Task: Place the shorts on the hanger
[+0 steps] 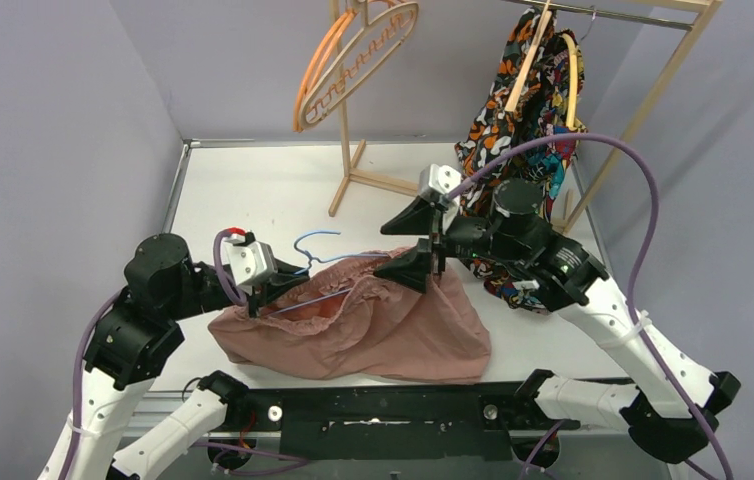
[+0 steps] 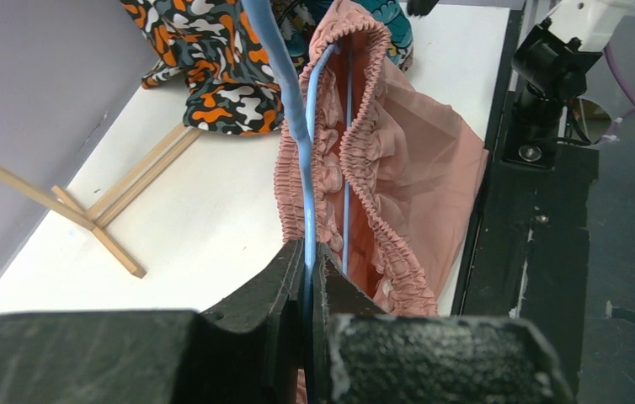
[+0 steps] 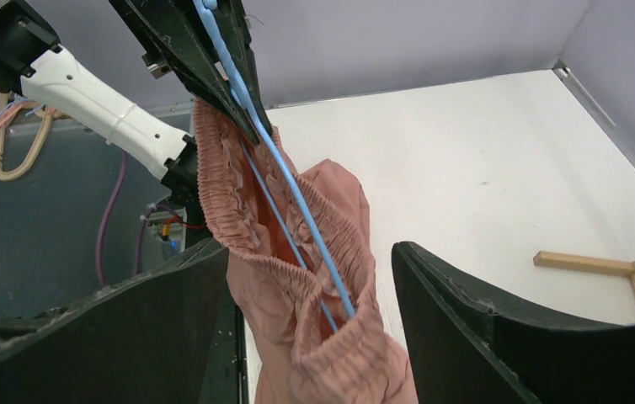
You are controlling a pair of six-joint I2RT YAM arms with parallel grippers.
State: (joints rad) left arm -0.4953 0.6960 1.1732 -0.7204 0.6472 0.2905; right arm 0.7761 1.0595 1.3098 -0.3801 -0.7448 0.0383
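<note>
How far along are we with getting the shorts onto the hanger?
Done: the hanger wire runs inside the waistband of the shorts. In hand: the left gripper is shut on the hanger, and the right gripper is open, straddling the waistband's far end. Left: the shorts hang from the held-up hanger; they probably need settling on the wire, then releasing.

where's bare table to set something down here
Best: table's far-left stretch, between left wall and wooden rack foot. A thin strip right of the shorts, under the right arm. Crowded: centre, where hanger, left gripper and right gripper meet; far right, the patterned garment.
</note>
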